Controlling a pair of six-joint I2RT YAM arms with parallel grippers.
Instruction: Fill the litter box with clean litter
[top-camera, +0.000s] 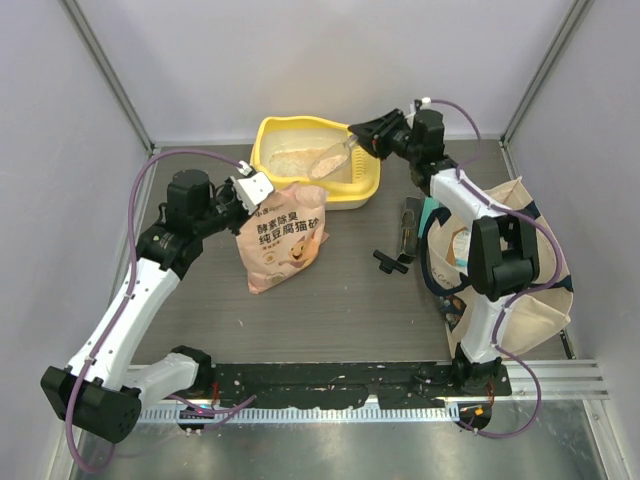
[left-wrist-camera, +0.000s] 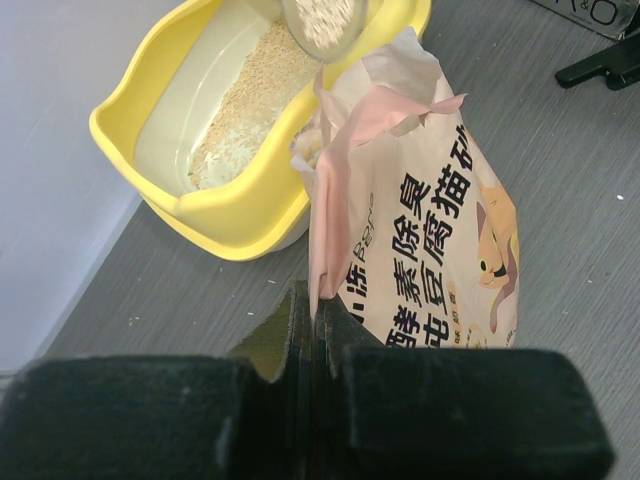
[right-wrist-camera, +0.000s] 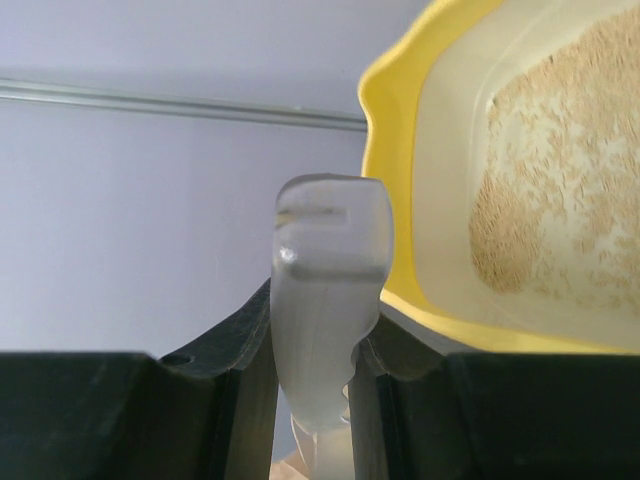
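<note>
The yellow litter box (top-camera: 262, 140) stands at the back middle with pale beige clean litter (top-camera: 293, 160) spread on its floor; both show in the left wrist view (left-wrist-camera: 230, 215) and in the right wrist view (right-wrist-camera: 385, 150). My right gripper (top-camera: 368, 140) is shut on the handle (right-wrist-camera: 330, 260) of a translucent grey scoop (top-camera: 330, 160), which holds litter above the box. The peach-orange litter bag (top-camera: 283, 240) stands upright in front of the box with its top open. My left gripper (left-wrist-camera: 318, 310) is shut on the bag's top edge (left-wrist-camera: 330, 200). No yellow slotted scoop shows.
A cream canvas tote (top-camera: 520, 270) lies at the right beside the right arm. A black clip-like tool (top-camera: 393, 262) and a flat dark item (top-camera: 410, 225) lie between bag and tote. Walls close the back and sides.
</note>
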